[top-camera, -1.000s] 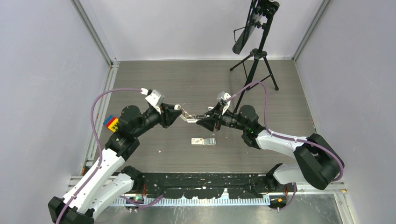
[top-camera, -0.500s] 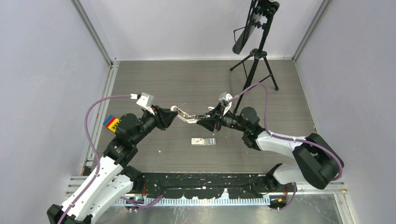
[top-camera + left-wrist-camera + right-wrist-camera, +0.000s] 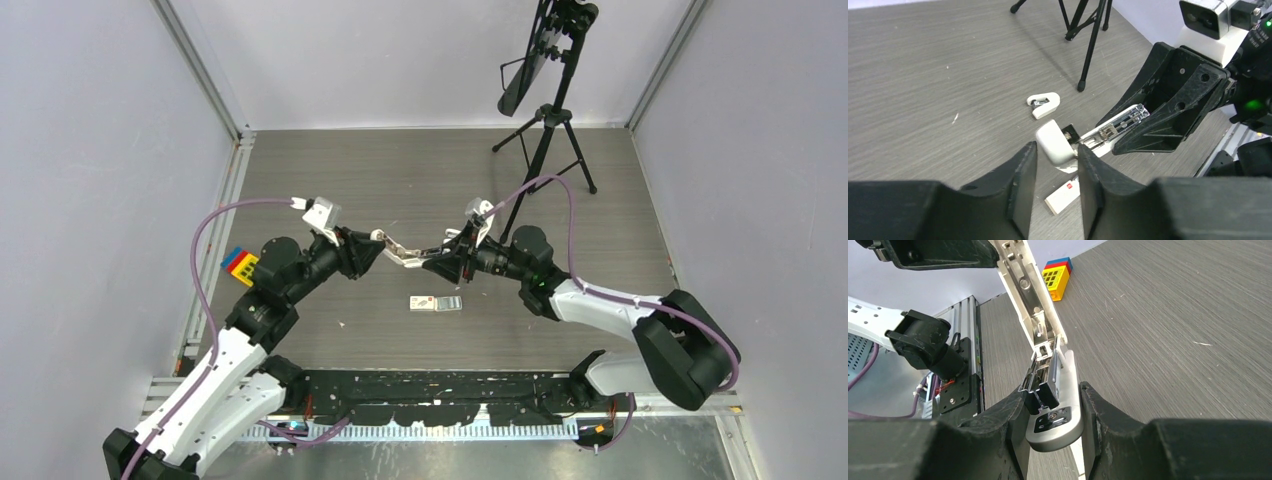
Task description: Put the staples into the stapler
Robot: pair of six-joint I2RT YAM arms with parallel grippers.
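Observation:
The stapler (image 3: pixel 404 252) hangs opened in the air between both arms. My left gripper (image 3: pixel 372 248) is shut on the rounded end of its white cover (image 3: pixel 1055 142). My right gripper (image 3: pixel 432 262) is shut on its silver base (image 3: pixel 1058 425), and the metal channel (image 3: pixel 1040 372) lies exposed above my fingers. The cover (image 3: pixel 1023 280) slants up and away from the base towards the left gripper. The staples' small white box (image 3: pixel 435 303) with a red mark (image 3: pixel 1064 196) lies flat on the table below the stapler. I cannot make out loose strips.
A short, stubby white stapler (image 3: pixel 1043 104) lies on the table beyond the held one. A black tripod (image 3: pixel 545 130) stands at the back right. Coloured toy bricks (image 3: pixel 237 265) sit at the left edge, behind the left arm. Walls enclose the table on three sides.
My left gripper drew the cover leftwards, then came back a little to the right. The stapler now spreads wider open. The right gripper and the box have barely moved.

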